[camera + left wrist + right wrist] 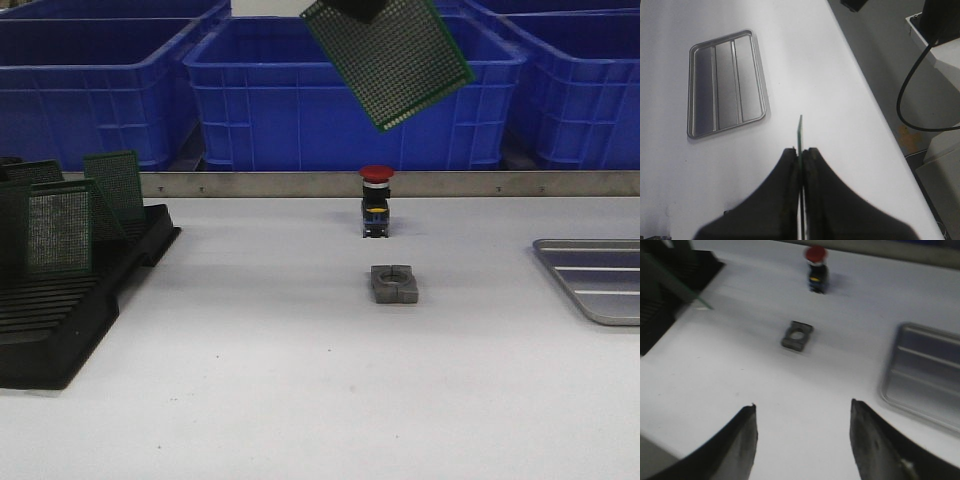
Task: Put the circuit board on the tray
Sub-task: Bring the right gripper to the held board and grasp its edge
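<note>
A green perforated circuit board hangs tilted high above the table's middle, held at its top edge by my left gripper, whose body is mostly cut off by the frame. In the left wrist view my left gripper is shut on the board's thin edge. The silver ribbed tray lies at the table's right edge; it also shows in the left wrist view and the right wrist view. My right gripper is open and empty above bare table.
A black slotted rack with more green boards stands at left. A red-capped push button and a grey metal block sit mid-table. Blue bins line the back behind a metal rail.
</note>
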Action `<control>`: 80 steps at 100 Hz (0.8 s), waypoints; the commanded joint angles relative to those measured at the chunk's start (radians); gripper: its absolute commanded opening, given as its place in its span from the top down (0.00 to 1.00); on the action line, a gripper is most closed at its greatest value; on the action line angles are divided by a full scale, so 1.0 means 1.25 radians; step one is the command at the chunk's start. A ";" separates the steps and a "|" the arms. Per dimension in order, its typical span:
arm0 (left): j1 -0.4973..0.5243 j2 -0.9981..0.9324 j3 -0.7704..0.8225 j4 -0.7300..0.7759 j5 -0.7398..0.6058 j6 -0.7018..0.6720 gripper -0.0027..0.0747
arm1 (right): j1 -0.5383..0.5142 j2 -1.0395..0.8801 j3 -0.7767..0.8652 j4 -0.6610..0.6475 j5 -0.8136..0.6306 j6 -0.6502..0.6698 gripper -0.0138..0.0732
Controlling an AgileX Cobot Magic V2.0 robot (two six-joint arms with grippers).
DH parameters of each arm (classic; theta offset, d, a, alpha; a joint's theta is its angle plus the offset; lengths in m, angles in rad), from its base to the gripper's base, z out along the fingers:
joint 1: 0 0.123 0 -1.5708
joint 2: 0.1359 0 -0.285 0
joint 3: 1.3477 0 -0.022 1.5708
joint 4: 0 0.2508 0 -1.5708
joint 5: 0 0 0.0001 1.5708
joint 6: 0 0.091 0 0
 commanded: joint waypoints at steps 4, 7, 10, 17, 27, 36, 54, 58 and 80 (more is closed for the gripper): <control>-0.008 -0.040 -0.023 -0.057 0.044 -0.009 0.99 | 0.062 0.047 -0.062 0.102 -0.056 -0.207 0.33; -0.008 -0.040 -0.023 -0.057 0.044 -0.009 0.99 | 0.075 0.060 -0.069 0.117 -0.056 -0.251 0.33; -0.008 -0.040 -0.023 -0.057 0.044 -0.009 0.99 | 0.087 0.075 -0.075 0.132 -0.058 -0.305 0.33; -0.008 -0.040 -0.023 -0.057 0.044 -0.009 0.99 | 0.111 0.109 -0.088 0.171 -0.068 -0.397 0.33; -0.008 -0.040 -0.023 -0.057 0.044 -0.009 0.99 | 0.133 0.158 -0.105 0.225 -0.087 -0.492 0.33; -0.008 -0.040 -0.023 -0.057 0.044 -0.009 0.99 | 0.148 0.204 -0.125 0.261 -0.080 -0.554 0.33; -0.008 -0.040 -0.023 -0.057 0.044 -0.009 0.99 | 0.166 0.295 -0.175 0.314 -0.082 -0.623 0.33; -0.008 -0.040 -0.023 -0.057 0.044 -0.009 0.99 | 0.166 0.313 -0.188 0.324 -0.080 -0.633 0.33; -0.008 -0.040 -0.023 -0.057 0.044 -0.009 0.99 | 0.166 0.424 -0.262 0.344 -0.057 -0.653 0.37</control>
